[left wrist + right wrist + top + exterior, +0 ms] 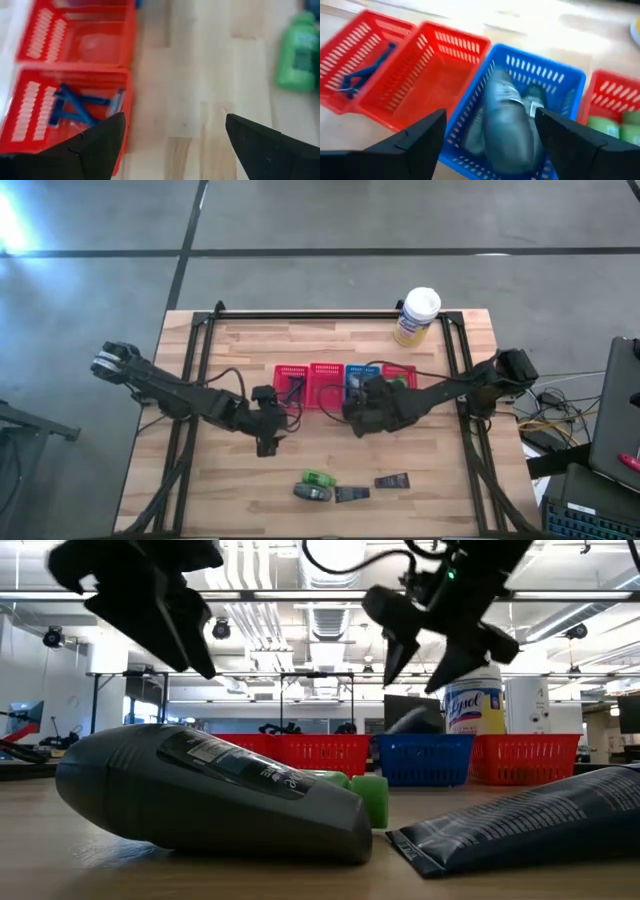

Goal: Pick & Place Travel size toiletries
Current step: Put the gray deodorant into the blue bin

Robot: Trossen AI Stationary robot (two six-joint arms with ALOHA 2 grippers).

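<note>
Above the blue mesh plastic basket (520,120), the right gripper (490,135) is seen with its fingers (415,137) apart and nothing between them; grey-black soft tubes (507,120) lie inside that basket directly beneath. The green little bottles (612,127) are seen in the red mesh basket (615,100) next to it, and thin blue razors (75,102) lie in another red basket (70,112) at the far end of the row. The left gripper (172,137) is held over bare wooden table (200,100) just beside that basket, fingers spread wide and empty.

On the near part of the table, a few toiletries are left: a green bottle (318,478), a grey tube (312,493) touching it, and two dark squeeze tubes, all lying down.

The grey tube is judged light, rounded and somewhat squashy, so it is best taken across its middle, where the body is fullest. The bottle is judged stiff and smooth, likely to roll; a hold across its short width is advised. The dark squeeze tubes are flat only at the crimped end and thicken toward the other, and are judged hardest to lift: the thicker part would have to be pinched low against the table.
</note>
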